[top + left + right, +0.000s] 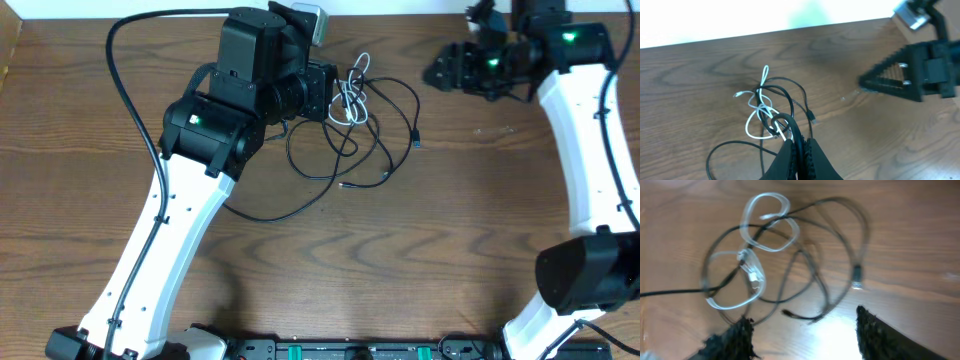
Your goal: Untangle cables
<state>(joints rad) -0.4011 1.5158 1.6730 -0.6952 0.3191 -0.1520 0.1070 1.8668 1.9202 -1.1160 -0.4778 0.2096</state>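
Note:
The cables lie in a tangle at the table's back centre: thin black cords looped around a short white cord. My left gripper sits at the tangle's left edge. In the left wrist view this gripper is shut on a black cord, with the white cord just beyond its tips. My right gripper hangs to the right of the tangle, apart from it, jaws open. The right wrist view shows the gripper empty, with white loops and a black cord ahead, blurred.
The wooden table stretches forward from the tangle. A thick black arm cable arcs at the left behind my left arm. The right arm's white link stands along the right side. The table's back edge runs just behind the tangle.

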